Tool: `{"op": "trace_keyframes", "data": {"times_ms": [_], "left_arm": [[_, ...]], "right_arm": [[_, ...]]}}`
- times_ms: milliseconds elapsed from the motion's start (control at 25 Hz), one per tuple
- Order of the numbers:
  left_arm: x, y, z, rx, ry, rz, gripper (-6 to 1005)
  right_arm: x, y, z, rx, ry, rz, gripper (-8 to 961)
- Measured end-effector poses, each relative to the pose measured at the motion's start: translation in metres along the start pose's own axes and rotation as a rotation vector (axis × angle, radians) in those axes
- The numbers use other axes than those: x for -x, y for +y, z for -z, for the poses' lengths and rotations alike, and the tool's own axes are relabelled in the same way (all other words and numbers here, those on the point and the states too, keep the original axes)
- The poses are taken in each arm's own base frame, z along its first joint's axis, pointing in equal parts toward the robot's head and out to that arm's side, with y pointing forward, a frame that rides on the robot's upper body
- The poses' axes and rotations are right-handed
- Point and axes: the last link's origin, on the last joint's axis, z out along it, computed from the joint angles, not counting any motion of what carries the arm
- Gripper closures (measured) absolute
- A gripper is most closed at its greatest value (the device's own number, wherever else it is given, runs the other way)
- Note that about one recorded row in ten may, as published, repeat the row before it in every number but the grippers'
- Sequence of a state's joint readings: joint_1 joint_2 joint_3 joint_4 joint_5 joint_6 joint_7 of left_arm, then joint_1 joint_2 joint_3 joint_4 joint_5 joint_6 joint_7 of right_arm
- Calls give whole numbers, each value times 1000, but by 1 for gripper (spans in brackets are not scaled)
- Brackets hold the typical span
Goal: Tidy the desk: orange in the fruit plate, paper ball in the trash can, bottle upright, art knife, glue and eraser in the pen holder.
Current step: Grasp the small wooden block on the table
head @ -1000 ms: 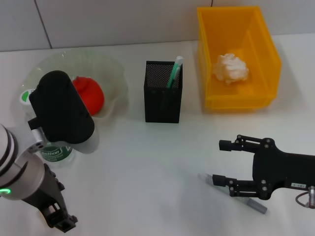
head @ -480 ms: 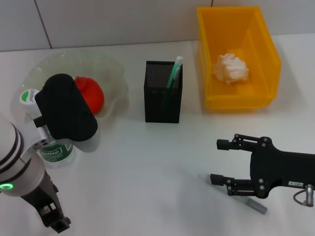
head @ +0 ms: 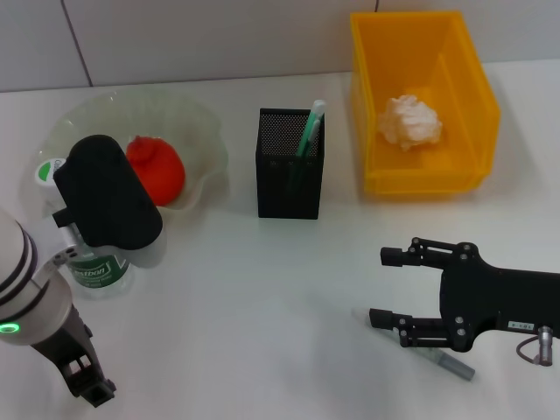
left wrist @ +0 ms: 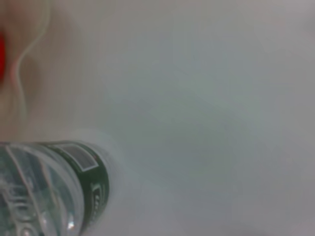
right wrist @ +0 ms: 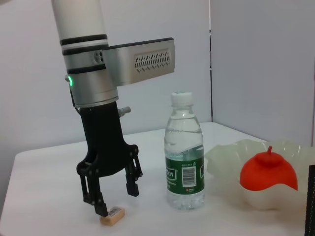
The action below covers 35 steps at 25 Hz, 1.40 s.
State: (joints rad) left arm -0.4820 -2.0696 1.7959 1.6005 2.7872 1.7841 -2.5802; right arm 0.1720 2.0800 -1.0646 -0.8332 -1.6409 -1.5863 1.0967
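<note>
My left gripper (right wrist: 117, 199) hangs open just over the tan eraser (right wrist: 112, 215) on the table; one fingertip is close to the eraser. In the head view that gripper (head: 89, 390) is at the near left and the eraser is hidden. The bottle (right wrist: 184, 162) (head: 94, 268) stands upright beside it. The orange (head: 156, 169) lies in the fruit plate (head: 201, 131). The paper ball (head: 409, 121) is in the trash can (head: 477, 105). The pen holder (head: 289, 179) holds a green-white stick. My right gripper (head: 387, 287) is open above the grey art knife (head: 453, 363) lying on the table.
The left arm's black housing (head: 105, 201) covers part of the bottle and of the plate's edge in the head view. White table surface (head: 262, 297) stretches between the two grippers. A wall runs behind the trash can and the plate.
The left arm has shifted a little to the left, with its gripper moving the same way. The right gripper has crept slightly left along the art knife.
</note>
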Motion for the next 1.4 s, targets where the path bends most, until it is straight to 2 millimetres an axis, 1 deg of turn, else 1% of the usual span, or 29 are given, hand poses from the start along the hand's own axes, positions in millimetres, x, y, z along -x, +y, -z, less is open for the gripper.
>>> {"op": "trace_keyframes", "data": {"times_ms": [360, 440, 600, 1400], "left_arm": [[3, -3, -2, 2, 17, 16, 288], [9, -2, -9, 20, 0, 36, 288], [11, -2, -12, 28, -10, 42, 289], [10, -3, -15, 27, -14, 44, 291]], "right_arm": [[0, 0, 0, -1, -4, -2, 186], [0, 0, 0, -1, -5, -2, 186], [1, 0, -1, 0, -7, -1, 186], [1, -1, -1, -1, -10, -2, 186]]}}
